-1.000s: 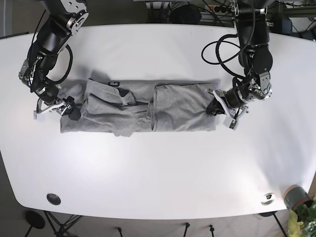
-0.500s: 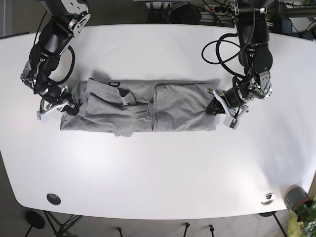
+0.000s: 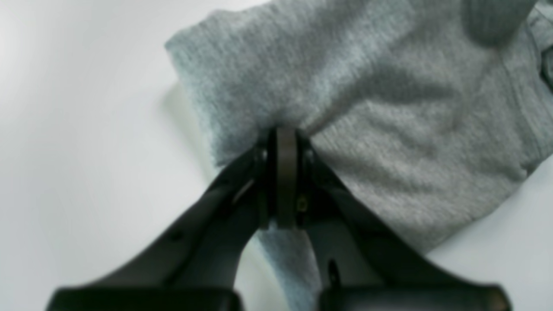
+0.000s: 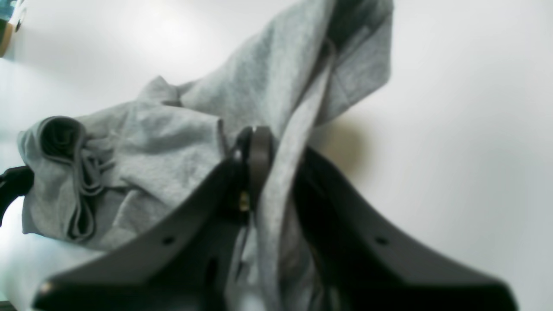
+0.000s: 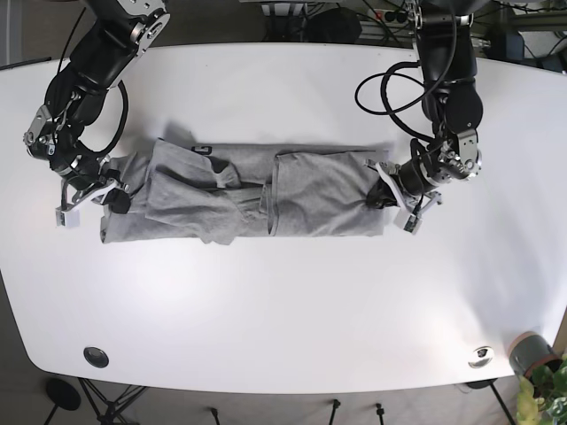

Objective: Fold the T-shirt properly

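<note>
The left gripper [image 3: 286, 142], jaws pinched together, clamps the edge of a grey knit cotton T-shirt [image 3: 389, 112] at one end of the garment. At the opposite end the right gripper [image 4: 270, 151] is likewise closed on a fold of the same cloth. Between them the shirt lies stretched as a long, rumpled band across the middle of the white oval counter [image 5: 283, 301], with both sides folded inward.

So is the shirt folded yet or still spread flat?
Partly folded: the T-shirt lies as a long band with sides and sleeves turned in, each end pinched by the left gripper and right gripper.
</note>
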